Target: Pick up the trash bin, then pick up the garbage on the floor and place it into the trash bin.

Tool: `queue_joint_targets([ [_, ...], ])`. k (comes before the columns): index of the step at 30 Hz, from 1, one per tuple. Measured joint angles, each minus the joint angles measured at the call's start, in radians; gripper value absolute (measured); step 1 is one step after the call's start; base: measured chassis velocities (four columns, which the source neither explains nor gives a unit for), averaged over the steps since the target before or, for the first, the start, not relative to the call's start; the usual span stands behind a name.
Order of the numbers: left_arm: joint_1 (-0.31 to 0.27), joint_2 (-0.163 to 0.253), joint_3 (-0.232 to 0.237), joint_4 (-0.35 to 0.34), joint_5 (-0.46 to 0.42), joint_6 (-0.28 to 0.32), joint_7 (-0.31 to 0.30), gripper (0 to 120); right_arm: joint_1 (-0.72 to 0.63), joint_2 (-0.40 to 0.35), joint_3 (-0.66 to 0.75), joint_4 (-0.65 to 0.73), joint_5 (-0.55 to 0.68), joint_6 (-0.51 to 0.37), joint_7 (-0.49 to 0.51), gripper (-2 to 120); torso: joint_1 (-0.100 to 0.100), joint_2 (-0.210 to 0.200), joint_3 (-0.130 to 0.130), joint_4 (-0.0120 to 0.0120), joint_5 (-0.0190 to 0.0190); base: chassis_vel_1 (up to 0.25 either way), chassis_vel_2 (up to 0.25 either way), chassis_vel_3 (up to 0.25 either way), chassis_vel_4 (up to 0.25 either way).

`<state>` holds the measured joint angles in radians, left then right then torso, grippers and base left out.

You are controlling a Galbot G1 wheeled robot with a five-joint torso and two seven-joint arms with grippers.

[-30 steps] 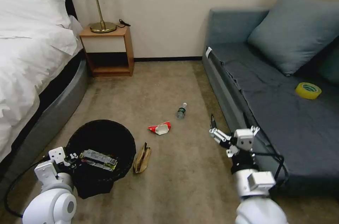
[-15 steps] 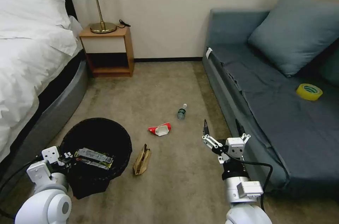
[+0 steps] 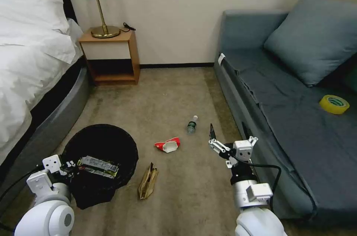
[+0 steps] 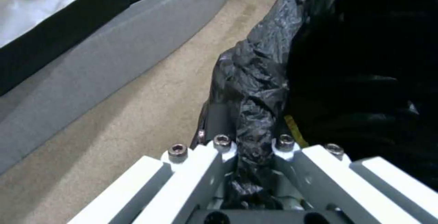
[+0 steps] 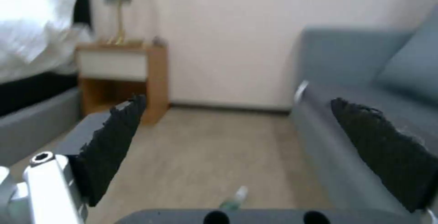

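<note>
The round black trash bin (image 3: 102, 142) is held off the floor, low at my left, with a shiny wrapper (image 3: 97, 166) lying inside it. My left gripper (image 3: 71, 165) is shut on its bag-lined rim; the left wrist view shows the crinkled black liner (image 4: 255, 90) pinched in my left gripper (image 4: 253, 147). On the beige floor (image 3: 174, 94) lie a brown paper bag (image 3: 148, 182), a red-and-white packet (image 3: 168, 145) and a small clear bottle (image 3: 192, 124). My right gripper (image 3: 228, 132) hangs open above the carpet beside the sofa, just right of the bottle (image 5: 233, 199). In its own view the right gripper (image 5: 251, 145) holds nothing.
A bed (image 3: 29, 65) runs along the left. A wooden nightstand (image 3: 109, 55) with a lamp stands at the back wall. The blue-grey sofa (image 3: 282, 117) lines the right side, close to my right arm, with a yellow tape roll (image 3: 334, 104) on it.
The whole picture has shifted a little, so the camera moved. My right gripper has swung left, away from the sofa edge and nearer the bottle. The left gripper still grips the bin.
</note>
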<state>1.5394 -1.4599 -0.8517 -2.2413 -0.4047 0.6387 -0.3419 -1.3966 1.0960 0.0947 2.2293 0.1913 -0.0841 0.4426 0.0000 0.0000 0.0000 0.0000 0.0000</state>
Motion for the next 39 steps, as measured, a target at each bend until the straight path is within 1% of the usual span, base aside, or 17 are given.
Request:
queue_joint_targets([
  [2,-0.001,-0.002,-0.004,0.0,0.0,0.0,0.0,2,0.104,-0.055,-0.078,-0.017,0.194,-0.1,0.047,100,0.0,0.0,0.0,0.0,-0.0001,0.0,0.0,0.0,0.0],
  [3,-0.002,-0.002,-0.007,0.0,0.0,0.0,0.0,2,0.15,-0.068,-0.111,-0.028,0.26,-0.137,0.071,100,0.0,0.0,0.0,-0.0002,0.0,0.0,0.0,0.0,0.0],
  [4,-0.002,-0.002,-0.007,0.0,0.0,0.0,0.0,2,0.15,-0.068,-0.111,-0.028,0.26,-0.137,0.071,100,0.0,0.0,0.0,-0.0002,0.0,0.0,0.0,0.0,0.0],
  [6,-0.003,-0.002,-0.019,0.0,-0.001,0.0,0.001,2,0.302,-0.084,-0.221,-0.087,0.434,-0.216,0.144,100,0.0,0.0,0.0,0.0,-0.0002,0.0,0.0,0.0,0.0],
  [9,-0.003,-0.002,-0.027,0.001,-0.002,0.001,0.001,2,0.37,-0.081,-0.272,-0.129,0.509,-0.245,0.171,100,0.0,0.0,0.0,0.0002,-0.0001,0.0,0.0,0.0,0.0],
  [12,-0.004,-0.002,-0.05,0.004,-0.009,0.003,0.001,2,0.523,-0.029,-0.403,-0.247,0.714,-0.314,0.261,100,0.0,0.0,0.0,0.0001,-0.0001,0.0,0.0,0.0,0.0],
  [13,-0.004,-0.002,-0.05,0.004,-0.009,0.003,0.001,2,0.523,-0.029,-0.403,-0.247,0.714,-0.314,0.261,100,0.0,0.0,0.0,0.0001,-0.0001,0.0,0.0,0.0,0.0],
  [15,-0.004,-0.003,-0.074,0.009,-0.015,0.004,0.002,2,0.639,0.053,-0.525,-0.352,0.821,-0.355,0.328,100,0.0,0.0,0.0,0.0003,-0.0003,0.0,0.0,0.0,0.0],
  [17,-0.002,-0.006,-0.092,0.01,-0.021,0.004,0.001,2,0.705,0.119,-0.623,-0.425,0.864,-0.365,0.361,100,0.0,0.0,0.0,0.0003,-0.0005,0.0,0.0,0.0,0.0],
  [18,-0.001,-0.007,-0.097,0.01,-0.023,0.004,0.002,2,0.722,0.14,-0.65,-0.451,0.878,-0.368,0.371,100,0.0,0.0,0.0,0.0003,-0.0004,0.0,0.0,0.0,0.0],
  [19,-0.001,-0.007,-0.097,0.01,-0.023,0.004,0.002,2,0.722,0.14,-0.65,-0.451,0.878,-0.368,0.371,100,0.0,0.0,0.0,0.0003,-0.0004,0.0,0.0,0.0,0.0],
  [20,0.001,-0.009,-0.106,0.009,-0.025,0.004,0.002,2,0.745,0.175,-0.691,-0.502,0.899,-0.372,0.384,100,0.0,0.0,0.0,0.0003,-0.0004,0.0,0.0,0.0,0.0],
  [23,0.009,-0.015,-0.118,0.001,-0.026,0.004,0.002,2,0.784,0.231,-0.752,-0.624,0.915,-0.373,0.388,100,0.0,0.0,0.0,0.0003,-0.0004,0.0,0.0,0.0,0.0],
  [24,0.009,-0.015,-0.118,0.001,-0.026,0.004,0.002,2,0.784,0.231,-0.752,-0.624,0.915,-0.373,0.388,100,0.0,0.0,0.0,0.0003,-0.0004,0.0,0.0,0.0,0.0],
  [28,0.016,-0.022,-0.129,-0.005,-0.026,0.003,0.002,2,0.812,0.271,-0.811,-0.733,0.951,-0.397,0.377,100,0.0,0.0,0.0,0.0001,-0.0003,0.0,0.0,0.0,0.0],
  [31,0.02,-0.025,-0.134,-0.009,-0.026,0.002,0.002,2,0.818,0.285,-0.842,-0.78,0.951,-0.397,0.369,100,0.0,0.0,0.0,0.0,-0.0003,0.0,0.0,0.0,0.0],
  [39,0.037,-0.033,-0.147,-0.028,-0.024,-0.002,0.002,2,0.824,0.358,-0.931,-0.951,0.914,-0.359,0.293,100,0.0,0.0,0.0,0.0001,-0.0001,0.0,0.0,0.0,0.0],
])
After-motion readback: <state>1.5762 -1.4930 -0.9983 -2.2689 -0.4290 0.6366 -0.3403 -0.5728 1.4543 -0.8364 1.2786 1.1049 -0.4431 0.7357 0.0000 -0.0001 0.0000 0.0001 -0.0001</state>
